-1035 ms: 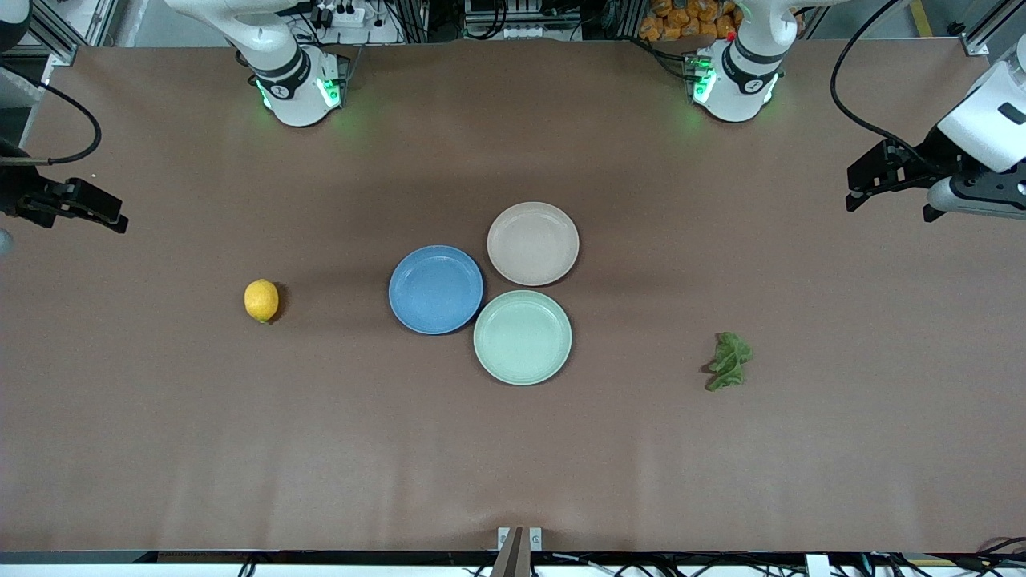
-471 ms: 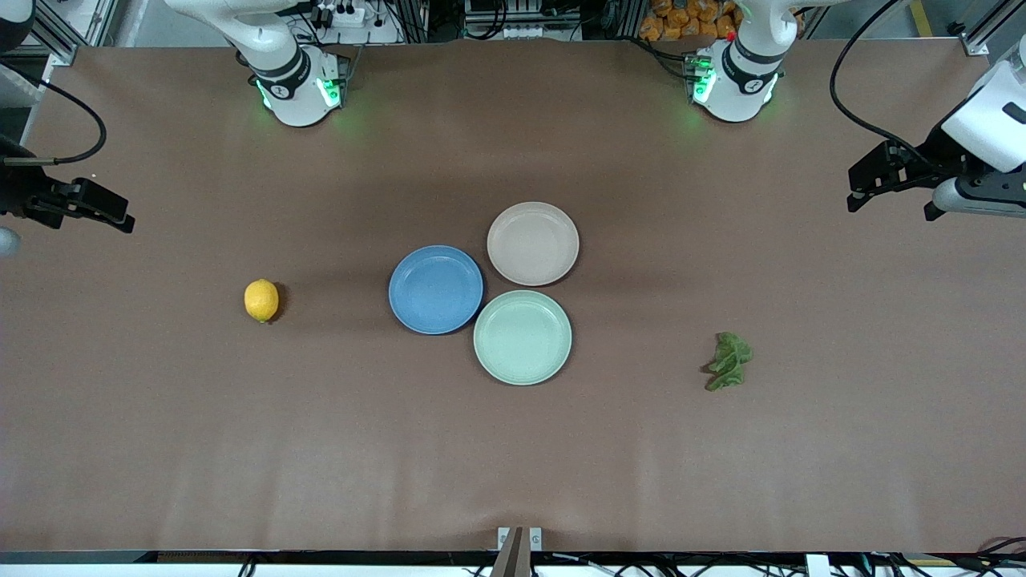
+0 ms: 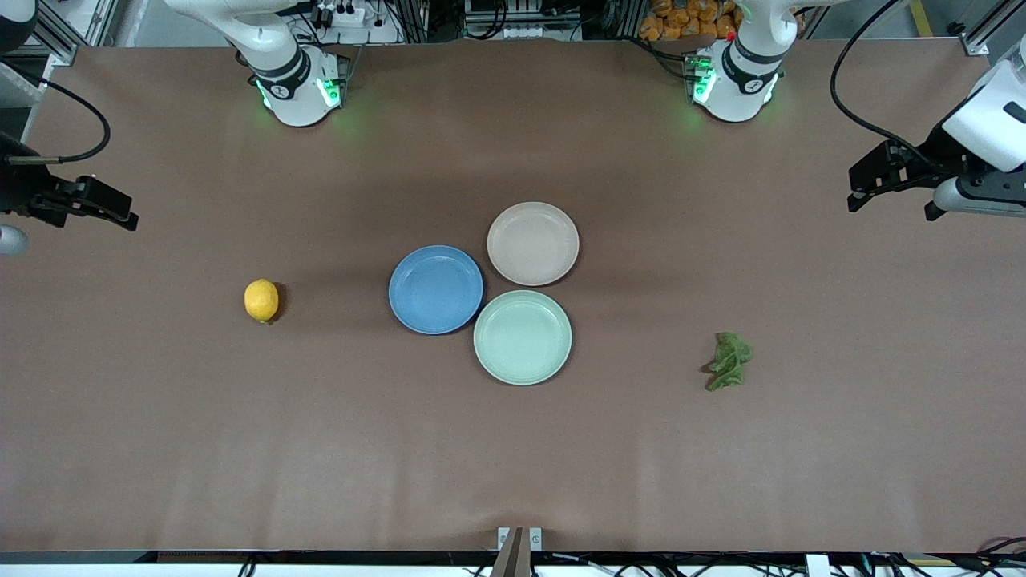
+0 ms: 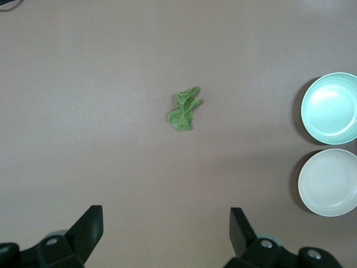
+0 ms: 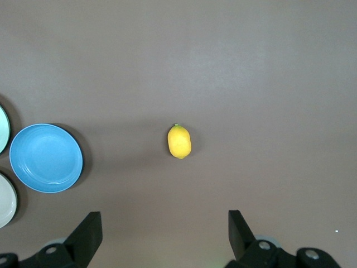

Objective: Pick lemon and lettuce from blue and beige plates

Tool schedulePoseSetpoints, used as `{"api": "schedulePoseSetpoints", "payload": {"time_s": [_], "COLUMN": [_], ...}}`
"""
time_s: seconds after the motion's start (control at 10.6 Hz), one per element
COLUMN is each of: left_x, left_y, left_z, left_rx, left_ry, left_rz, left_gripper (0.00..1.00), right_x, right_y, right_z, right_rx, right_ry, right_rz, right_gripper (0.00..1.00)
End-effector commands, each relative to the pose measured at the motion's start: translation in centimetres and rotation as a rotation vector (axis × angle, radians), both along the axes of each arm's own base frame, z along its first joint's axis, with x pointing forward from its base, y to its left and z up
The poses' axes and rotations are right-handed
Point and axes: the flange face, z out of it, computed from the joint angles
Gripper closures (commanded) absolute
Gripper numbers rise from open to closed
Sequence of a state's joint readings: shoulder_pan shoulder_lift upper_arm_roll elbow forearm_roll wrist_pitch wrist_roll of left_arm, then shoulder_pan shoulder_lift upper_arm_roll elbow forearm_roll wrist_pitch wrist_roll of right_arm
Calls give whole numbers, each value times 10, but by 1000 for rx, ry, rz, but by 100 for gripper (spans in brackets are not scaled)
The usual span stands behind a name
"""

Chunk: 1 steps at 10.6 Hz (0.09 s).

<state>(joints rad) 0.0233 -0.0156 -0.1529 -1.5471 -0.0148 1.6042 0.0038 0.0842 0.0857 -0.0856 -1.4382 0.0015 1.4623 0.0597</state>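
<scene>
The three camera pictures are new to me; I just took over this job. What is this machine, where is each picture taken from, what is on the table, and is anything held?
These are two Franka robot arms at a brown table. The wide picture comes from a high camera facing them. The other two come from cameras on the arms' wrists, looking down past each tool.

The left tool hangs open over the left arm's end of the table, and its wrist view shows the lettuce. The right tool hangs open over the right arm's end, and its wrist view shows the lemon. Neither holds anything.

Mid-table, three empty plates sit close together: the blue plate, the beige plate, and the pale green plate, nearest the front camera. The lemon and lettuce lie on the bare table, not on plates.
</scene>
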Motion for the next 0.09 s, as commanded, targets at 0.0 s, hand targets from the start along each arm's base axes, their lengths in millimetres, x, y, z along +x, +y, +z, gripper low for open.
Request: {"api": "schedulePoseSetpoints", "payload": {"time_s": [0.0], "left_x": [-3], "left_y": [1], "left_z": [6], "left_rx": [-7], "left_ry": [6], "left_rz": [-4], "left_gripper": [0], "right_x": [-2], "right_y": [-1], "right_z": [1], "right_rx": [21], "right_ry": [4], "right_rz": [7], "right_gripper": [0]}}
